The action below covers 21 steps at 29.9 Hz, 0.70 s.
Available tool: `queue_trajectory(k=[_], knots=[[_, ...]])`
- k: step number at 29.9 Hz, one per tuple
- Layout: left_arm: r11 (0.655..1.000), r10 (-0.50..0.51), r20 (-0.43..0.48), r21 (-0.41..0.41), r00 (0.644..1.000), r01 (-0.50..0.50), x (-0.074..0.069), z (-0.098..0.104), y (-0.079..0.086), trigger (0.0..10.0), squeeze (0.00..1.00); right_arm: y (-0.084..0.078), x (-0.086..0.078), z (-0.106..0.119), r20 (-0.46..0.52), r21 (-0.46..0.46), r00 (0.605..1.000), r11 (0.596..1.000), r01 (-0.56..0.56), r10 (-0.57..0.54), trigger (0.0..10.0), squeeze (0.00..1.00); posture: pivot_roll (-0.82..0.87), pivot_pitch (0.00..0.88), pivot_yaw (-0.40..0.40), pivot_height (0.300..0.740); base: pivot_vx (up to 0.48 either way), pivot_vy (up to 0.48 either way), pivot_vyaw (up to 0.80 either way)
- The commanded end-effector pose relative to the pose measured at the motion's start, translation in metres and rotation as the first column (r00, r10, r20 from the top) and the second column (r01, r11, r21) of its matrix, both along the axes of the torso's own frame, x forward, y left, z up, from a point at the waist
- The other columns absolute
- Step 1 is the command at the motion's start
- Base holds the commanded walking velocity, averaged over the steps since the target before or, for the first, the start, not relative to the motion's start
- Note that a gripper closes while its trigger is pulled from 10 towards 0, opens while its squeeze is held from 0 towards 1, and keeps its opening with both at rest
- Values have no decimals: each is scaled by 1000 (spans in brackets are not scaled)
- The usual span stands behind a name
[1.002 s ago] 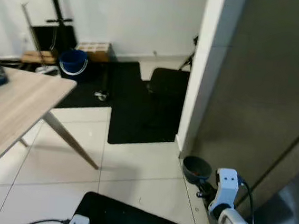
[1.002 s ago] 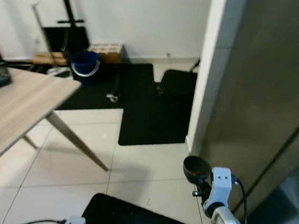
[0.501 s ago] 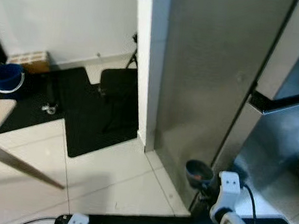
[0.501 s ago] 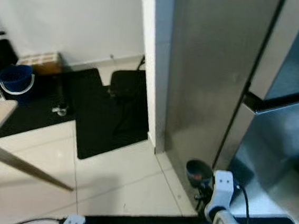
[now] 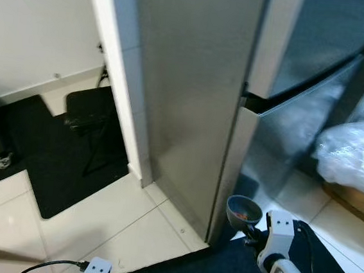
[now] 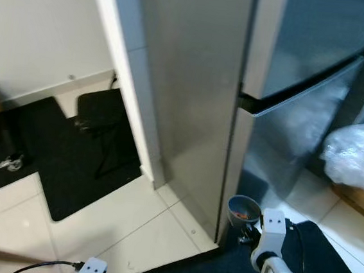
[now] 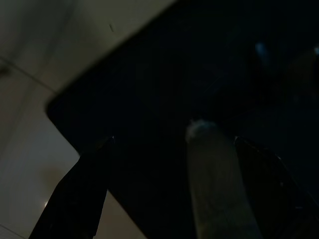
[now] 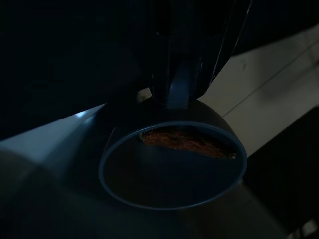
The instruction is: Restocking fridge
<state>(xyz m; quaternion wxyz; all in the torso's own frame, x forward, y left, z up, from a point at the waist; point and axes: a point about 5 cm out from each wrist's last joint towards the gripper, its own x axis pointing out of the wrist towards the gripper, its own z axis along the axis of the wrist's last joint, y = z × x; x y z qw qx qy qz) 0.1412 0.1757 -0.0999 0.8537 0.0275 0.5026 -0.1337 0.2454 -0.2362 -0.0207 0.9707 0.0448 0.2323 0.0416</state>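
Hugging fridge [image 5: 192, 99] corner, bowl [image 5: 244, 211] in right tool [image 8: 180, 92]

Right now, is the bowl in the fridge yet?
Not yet. The right gripper holds the dark bowl with something reddish in it, low beside the fridge. Both fridge doors look closed, so opening one and putting the bowl inside is left. The left gripper hangs idle.

The right arm reaches forward and low, its right gripper [image 5: 248, 228] clamped on a dark bowl [image 5: 244, 210], while the left gripper [image 7: 169, 149] hangs with fingers spread apart
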Motion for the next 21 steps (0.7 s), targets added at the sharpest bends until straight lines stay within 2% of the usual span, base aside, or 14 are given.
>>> queue_trajectory(k=[1,15,21], knots=[[1000,-3,1,28,1000,3,-3,-1,4,10000,0,3,2,1,7,1,1000,1000,-16,16,10000,0,-73,0,112,740,0,0,-800],[998,54,19,41,998,-55,-4,-1,5,10000,0,3,0,0,2,-16,1000,1000,-26,26,10000,0,-83,0,107,740,0,0,-800],[995,90,31,33,995,-91,-2,-1,4,10000,0,13,2,-1,7,-19,998,998,-65,65,10000,0,-93,0,62,740,0,0,-167]])
